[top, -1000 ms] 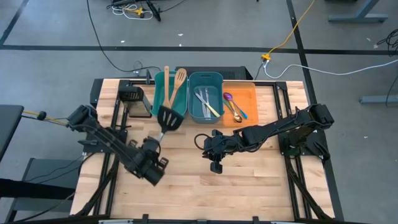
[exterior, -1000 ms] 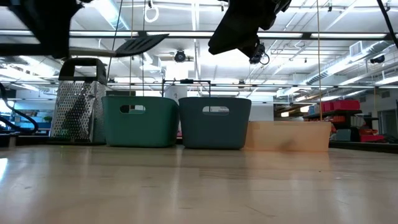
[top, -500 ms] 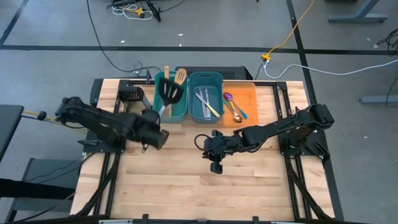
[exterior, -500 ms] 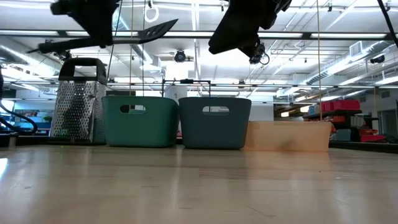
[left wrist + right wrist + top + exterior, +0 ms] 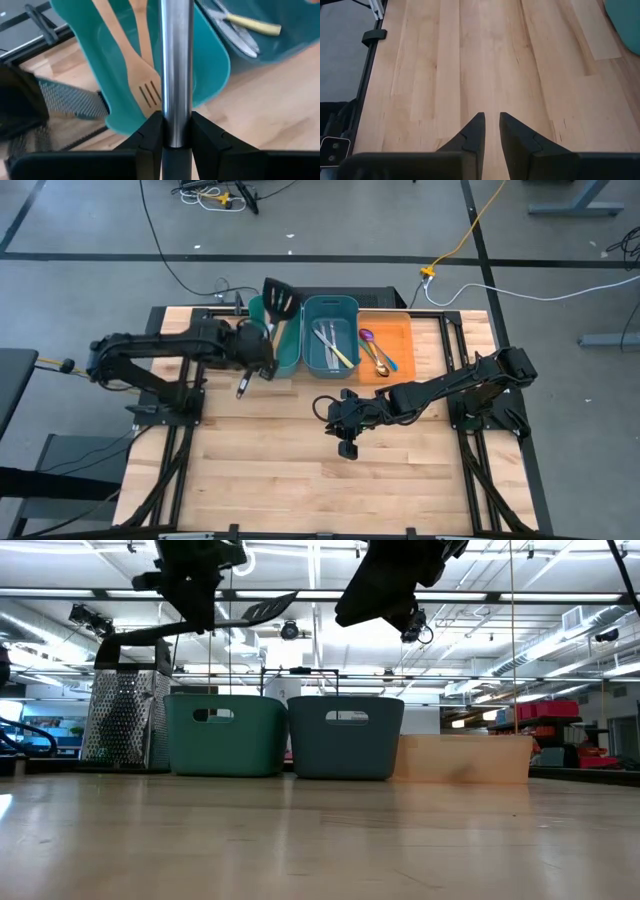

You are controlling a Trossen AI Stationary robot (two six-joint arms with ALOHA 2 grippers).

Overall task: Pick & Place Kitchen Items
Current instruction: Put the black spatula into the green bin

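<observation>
My left gripper (image 5: 258, 360) is shut on a black turner (image 5: 277, 298) with a silver shaft, held in the air over the teal bin (image 5: 290, 355). The turner's slotted head (image 5: 265, 608) shows high in the low view. Two wooden slotted spatulas (image 5: 145, 85) lie in the teal bin. Silver knives (image 5: 330, 340), one yellow-handled (image 5: 252, 23), lie in the blue-grey bin (image 5: 331, 365). Coloured spoons (image 5: 375, 350) lie in the orange bin (image 5: 398, 330). My right gripper (image 5: 347, 448) hovers over the table's middle, open by a narrow gap (image 5: 492, 125), touching nothing. My left gripper pinches the turner's silver shaft (image 5: 176, 100) between its two fingers (image 5: 150, 132), which lie across it. The fingers come from above, slanting toward the far edge. The turner is lifted clear and lies nearly level, head toward the far edge, dark handle end (image 5: 244, 386) toward the near edge.
A metal grater (image 5: 125, 705) stands left of the teal bin, near the far-left corner (image 5: 210, 335). The three bins stand in a row along the far edge. Bare wooden tabletop (image 5: 300, 470) spreads across the near half.
My left gripper has carried the turner from the near-left part of the table toward the far edge and the teal bin, staying shut on it. The turner's head has gone from short of the bin to over its far part.
</observation>
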